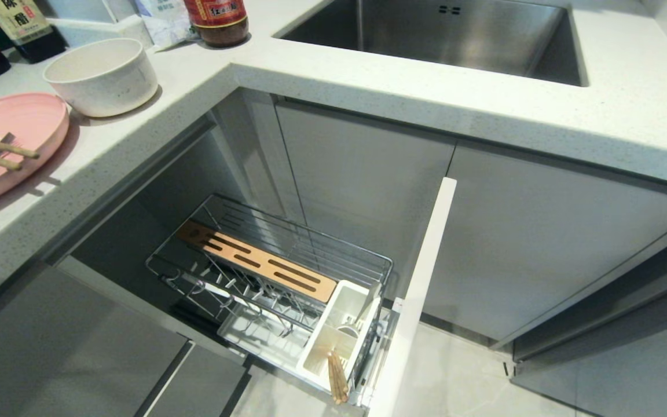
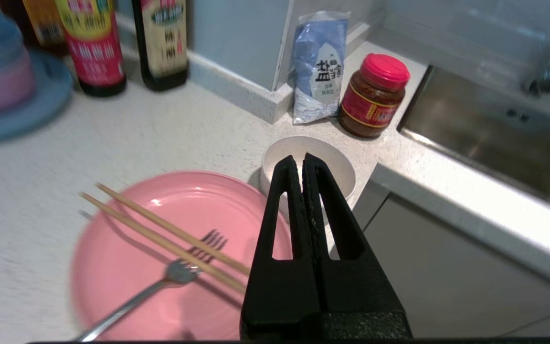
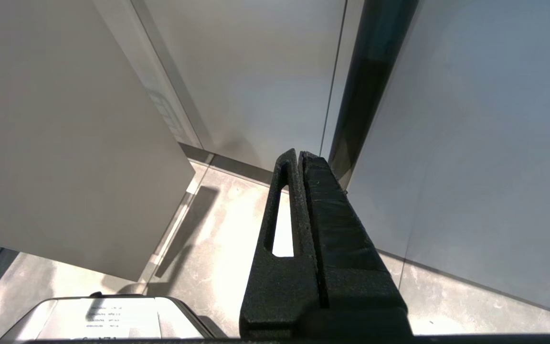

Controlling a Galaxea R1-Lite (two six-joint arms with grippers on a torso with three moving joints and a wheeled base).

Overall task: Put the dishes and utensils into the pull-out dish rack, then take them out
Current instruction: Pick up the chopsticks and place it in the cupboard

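Step in hand: judged from the layout, the first pick for loading; nothing from the worktop is in the rack yet, though a bundle of chopsticks [image 1: 337, 377] already stands in its utensil cup [image 1: 333, 333].
Left gripper [image 2: 302, 165]: clenched with its jaws pressed together and holding nothing; it hangs above the worktop edge, short of the bowl and the plate, pointing toward the bowl.
Right gripper [image 3: 299, 160]: clenched and empty, parked low beside the cabinet fronts, over the floor.
Plate [image 2: 127, 267]: pale pink, flat on the worktop [image 1: 368, 87] near its front edge, at the left of the head view.
Utensils: a pair of wooden chopsticks [image 2: 160, 234] and a silver fork [image 2: 160, 282] lie across the plate, the chopsticks crossing over the fork's tines.
Bowl [image 1: 102, 75]: cream, upright, just beside the plate toward the worktop's inner corner.
Dish rack [image 1: 275, 289]: pulled out below the worktop corner, with its wooden strip [image 1: 255, 260] and plate prongs bare.
Doing it well: the jaws must part before descending; taking the loose utensils off the plate first seems wise, so they cannot slide when the plate is lifted.
Risk: the chopsticks are thin and lie side by side; a pinch across both near their middle should keep them from splaying or rolling.
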